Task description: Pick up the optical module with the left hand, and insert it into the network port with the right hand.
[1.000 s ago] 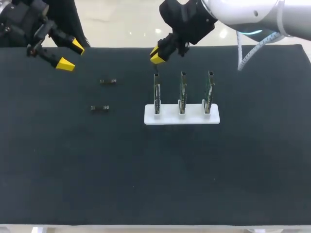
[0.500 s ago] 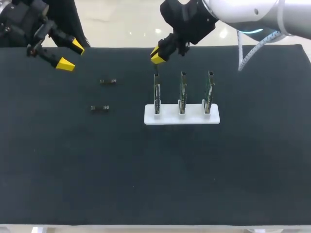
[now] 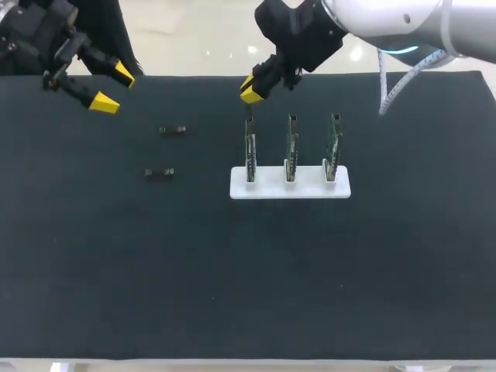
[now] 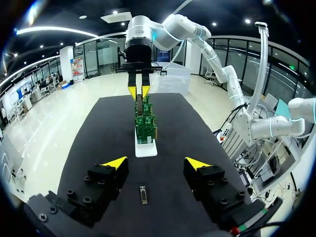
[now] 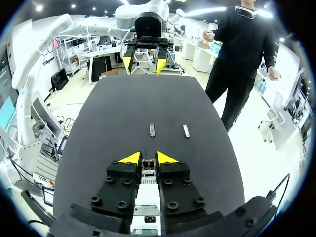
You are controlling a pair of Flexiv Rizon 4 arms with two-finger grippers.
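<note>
The near half of the black table (image 3: 248, 271) lies open from side to side. Further back, a white holder (image 3: 290, 184) with three upright circuit boards (image 3: 291, 143) blocks the middle, leaving only narrow lanes between them. The right gripper (image 3: 249, 89), clamped on an optical module (image 5: 147, 167), hangs over the leftmost board's far end. Two loose modules (image 3: 172, 130) lie flat left of the holder, well apart from it.

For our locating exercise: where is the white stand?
In the head view the white stand sits right of centre, two loose modules to its left, the right gripper holding a module over its leftmost board.
</note>
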